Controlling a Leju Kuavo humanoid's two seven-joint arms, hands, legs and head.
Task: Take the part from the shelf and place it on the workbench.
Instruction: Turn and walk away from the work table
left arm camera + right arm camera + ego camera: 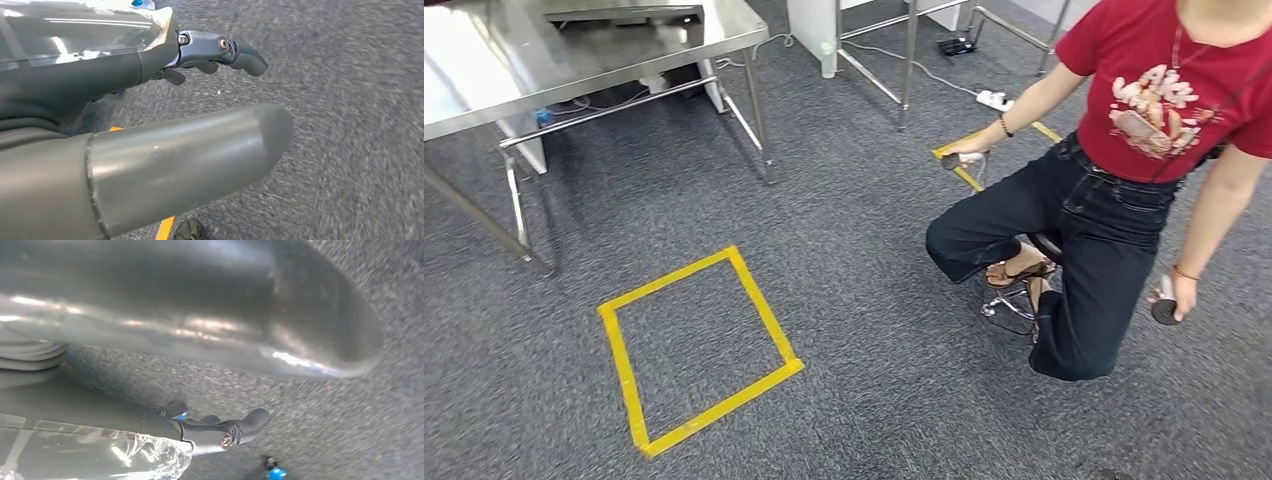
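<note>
On the grey carpet (864, 300), a yellow tape square (699, 350) lies nearest; no part or shelf can be made out.
Both hands hang over the carpet, left hand (165, 115) and right hand (200, 365) with fingers apart, holding nothing. Beyond the square a person (1114, 180) sits on a stool (1024, 290); the red shirt's print is unreadable. At the upper left, the steel tabletop (514, 60).

carpet (864, 260) speckled grey | tape square (699, 350) yellow | shirt (1169, 85) red | table (574, 50) silver
</note>
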